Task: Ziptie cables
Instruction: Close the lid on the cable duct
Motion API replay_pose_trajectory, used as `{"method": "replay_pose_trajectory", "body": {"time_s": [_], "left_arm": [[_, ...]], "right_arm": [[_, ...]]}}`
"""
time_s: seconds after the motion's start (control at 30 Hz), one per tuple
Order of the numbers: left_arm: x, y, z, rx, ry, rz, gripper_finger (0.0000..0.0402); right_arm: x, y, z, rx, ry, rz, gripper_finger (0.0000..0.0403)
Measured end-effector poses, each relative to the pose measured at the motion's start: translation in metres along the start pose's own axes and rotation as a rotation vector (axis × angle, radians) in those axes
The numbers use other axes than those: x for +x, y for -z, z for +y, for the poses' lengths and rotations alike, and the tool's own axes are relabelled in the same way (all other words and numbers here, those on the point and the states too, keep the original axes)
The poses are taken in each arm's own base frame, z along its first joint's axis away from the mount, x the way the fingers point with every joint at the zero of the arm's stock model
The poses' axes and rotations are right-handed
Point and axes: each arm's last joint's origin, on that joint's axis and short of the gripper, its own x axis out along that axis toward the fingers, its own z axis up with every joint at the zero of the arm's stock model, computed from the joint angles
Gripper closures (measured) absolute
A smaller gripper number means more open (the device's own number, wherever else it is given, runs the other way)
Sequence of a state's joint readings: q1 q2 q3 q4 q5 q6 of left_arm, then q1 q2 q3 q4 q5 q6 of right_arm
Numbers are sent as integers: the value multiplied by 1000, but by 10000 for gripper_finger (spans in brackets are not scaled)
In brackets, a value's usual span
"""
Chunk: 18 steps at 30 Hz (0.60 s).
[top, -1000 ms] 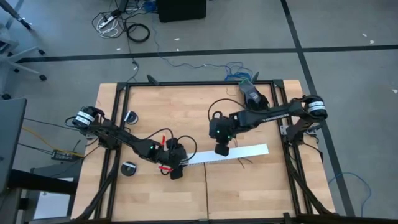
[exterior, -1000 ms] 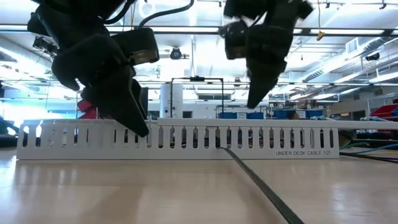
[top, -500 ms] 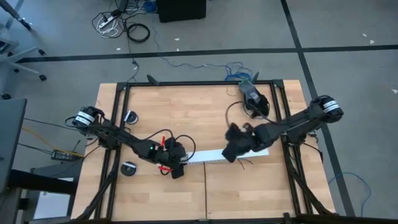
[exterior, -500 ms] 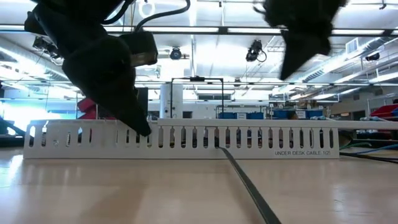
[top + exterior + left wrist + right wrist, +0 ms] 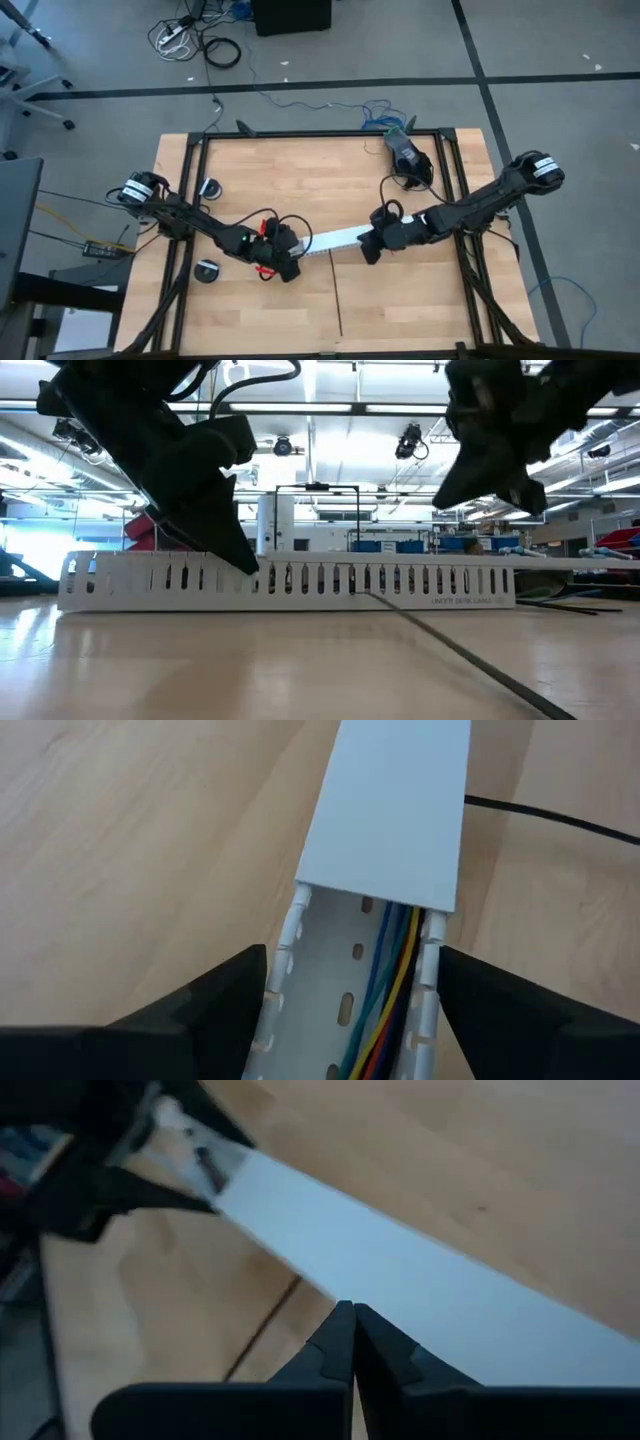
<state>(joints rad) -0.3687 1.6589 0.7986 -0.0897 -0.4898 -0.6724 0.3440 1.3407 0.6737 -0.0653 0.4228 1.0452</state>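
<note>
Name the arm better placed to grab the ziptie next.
Right. The right gripper hangs shut and empty over the white channel, near the ziptie; the left gripper straddles the channel's open end, over the cables.

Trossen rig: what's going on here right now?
The left gripper straddles one end of the white slotted channel, fingers spread wide on either side of it. Coloured cables lie inside the open section; a flat white cover hides the rest. The right gripper, fingers shut and holding nothing, hangs over the channel's covered part. The black ziptie lies loose on the table, running out from the channel's side, so nothing is tied yet.
</note>
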Motion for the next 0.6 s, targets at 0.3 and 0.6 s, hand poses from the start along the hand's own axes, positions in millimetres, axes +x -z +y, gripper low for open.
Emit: {"method": "replay_pose_trajectory", "body": {"time_s": [0.3,0.6], "left_arm": [[8,1,-4,-32,16,-30,124],[10,4,-5,-25,42,7,124]], "right_arm": [[21,-3,-17,-44,49,35,403],[38,-5,-20,-70,4,77,403]]}}
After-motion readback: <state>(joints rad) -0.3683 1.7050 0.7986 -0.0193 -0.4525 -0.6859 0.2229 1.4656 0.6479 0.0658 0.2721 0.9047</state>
